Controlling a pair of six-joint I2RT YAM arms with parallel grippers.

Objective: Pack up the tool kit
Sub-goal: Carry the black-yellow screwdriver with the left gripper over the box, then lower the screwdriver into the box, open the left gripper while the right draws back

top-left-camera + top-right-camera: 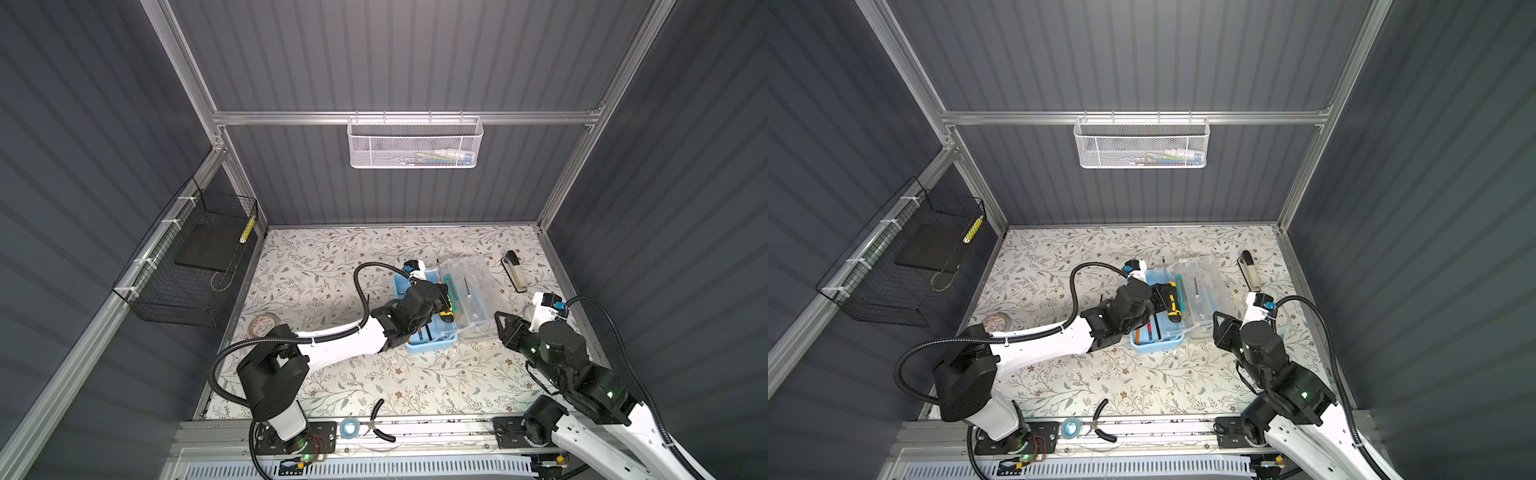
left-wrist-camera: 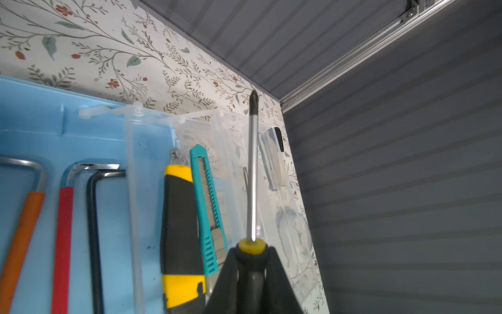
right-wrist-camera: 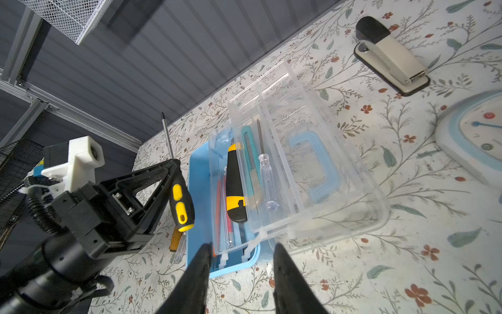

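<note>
As the left gripper (image 2: 251,246) clamps the screwdriver (image 2: 253,168), clock (image 3: 478,130) markings blur.

In our left pincer (image 2: 251,248) the screwdriver (image 2: 252,174) has a polished, shiny metal shaft and a matt black grip with a yellow plastic collar. Just beside the pincer we see a teal ribbed plastic cutter (image 2: 207,206) and a knife (image 2: 180,231) in matt black and glossy yellow plastic. Farther off, the box (image 2: 81,130) is smooth blue plastic, its lid (image 3: 361,198) clear and glossy.
</note>
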